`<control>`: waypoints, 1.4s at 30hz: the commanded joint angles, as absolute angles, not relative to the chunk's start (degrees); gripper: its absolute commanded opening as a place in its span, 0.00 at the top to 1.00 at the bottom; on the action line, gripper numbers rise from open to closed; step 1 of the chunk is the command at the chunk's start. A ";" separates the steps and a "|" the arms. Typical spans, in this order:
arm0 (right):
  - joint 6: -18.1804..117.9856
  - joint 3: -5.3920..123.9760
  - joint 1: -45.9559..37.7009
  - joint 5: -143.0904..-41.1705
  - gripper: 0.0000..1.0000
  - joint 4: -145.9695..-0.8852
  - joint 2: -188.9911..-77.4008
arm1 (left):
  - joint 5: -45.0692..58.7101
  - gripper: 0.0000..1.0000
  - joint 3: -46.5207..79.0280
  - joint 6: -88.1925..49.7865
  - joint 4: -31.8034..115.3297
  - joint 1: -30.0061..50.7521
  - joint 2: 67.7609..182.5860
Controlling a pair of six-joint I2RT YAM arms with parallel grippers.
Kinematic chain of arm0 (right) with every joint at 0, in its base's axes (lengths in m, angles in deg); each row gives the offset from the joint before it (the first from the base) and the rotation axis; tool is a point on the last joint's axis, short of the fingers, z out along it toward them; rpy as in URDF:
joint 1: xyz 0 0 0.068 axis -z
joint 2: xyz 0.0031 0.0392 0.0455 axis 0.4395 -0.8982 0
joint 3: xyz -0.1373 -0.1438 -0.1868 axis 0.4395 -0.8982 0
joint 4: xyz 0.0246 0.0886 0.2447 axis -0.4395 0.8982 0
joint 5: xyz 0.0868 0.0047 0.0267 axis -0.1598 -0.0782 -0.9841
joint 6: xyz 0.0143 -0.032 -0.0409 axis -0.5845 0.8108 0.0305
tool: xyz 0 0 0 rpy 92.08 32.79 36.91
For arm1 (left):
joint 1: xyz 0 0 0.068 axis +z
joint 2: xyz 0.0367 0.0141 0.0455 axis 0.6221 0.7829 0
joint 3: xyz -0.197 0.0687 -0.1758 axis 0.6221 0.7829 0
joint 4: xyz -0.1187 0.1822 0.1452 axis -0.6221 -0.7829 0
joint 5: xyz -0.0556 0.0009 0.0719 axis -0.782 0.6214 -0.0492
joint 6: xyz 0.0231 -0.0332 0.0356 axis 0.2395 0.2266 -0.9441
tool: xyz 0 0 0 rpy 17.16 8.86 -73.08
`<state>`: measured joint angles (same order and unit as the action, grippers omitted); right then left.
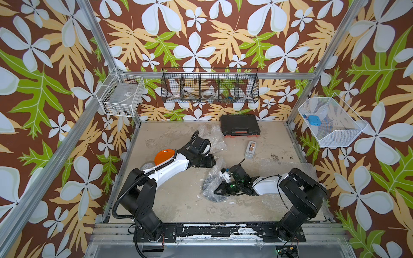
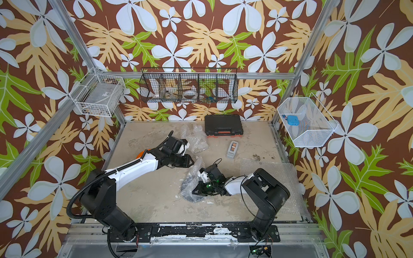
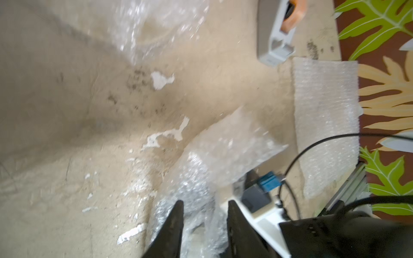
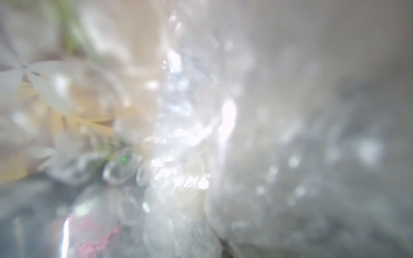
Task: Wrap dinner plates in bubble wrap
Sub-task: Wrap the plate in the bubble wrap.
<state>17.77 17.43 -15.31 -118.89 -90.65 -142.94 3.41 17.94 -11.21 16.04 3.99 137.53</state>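
Shows, mid-frame in both top views, crumpled wrap bunched over a dark plate, mostly hidden, with right fingers clenched against it; cannot tell of any pinch through the blurred right wrist view. Shows left fingers parted, cut off at frame bottom, gripping nothing. Shows orange plate left of centre, half hidden behind left arm.

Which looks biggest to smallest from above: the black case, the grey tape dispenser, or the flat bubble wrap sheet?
1. Flat bubble wrap sheet, even with an arm hiding part of it.
2. Black case.
3. Grey tape dispenser.
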 commanded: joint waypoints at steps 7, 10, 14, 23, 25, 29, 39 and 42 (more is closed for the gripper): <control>17.80 17.27 -15.48 -113.10 1.00 -81.36 -143.64 | 1.96 0.53 5.45 -14.43 7.63 3.26 149.66; 17.80 17.26 -15.49 -113.10 1.00 -81.21 -143.60 | 1.70 0.53 4.89 -14.72 7.71 2.41 150.86; 17.72 17.17 -15.48 -113.00 1.00 -81.41 -143.84 | 2.23 0.82 5.20 -14.74 7.82 1.62 150.43; 17.03 18.46 -15.41 -113.31 1.00 -81.90 -144.96 | 2.75 1.00 22.02 -13.66 9.20 0.85 136.39; 16.93 18.57 -15.31 -113.33 1.00 -81.97 -144.97 | 1.38 1.00 27.95 -12.17 10.39 0.84 132.21; 16.14 18.54 -15.06 -113.47 1.00 -82.88 -145.27 | -5.87 1.00 40.98 -7.06 17.01 0.83 125.80; 15.32 17.81 -15.06 -113.71 1.00 -85.07 -146.61 | -20.53 1.00 57.29 3.63 40.50 -1.23 127.20; 14.95 17.47 -15.04 -115.61 1.00 -86.05 -147.20 | -24.49 1.00 58.41 8.23 48.38 -1.34 125.97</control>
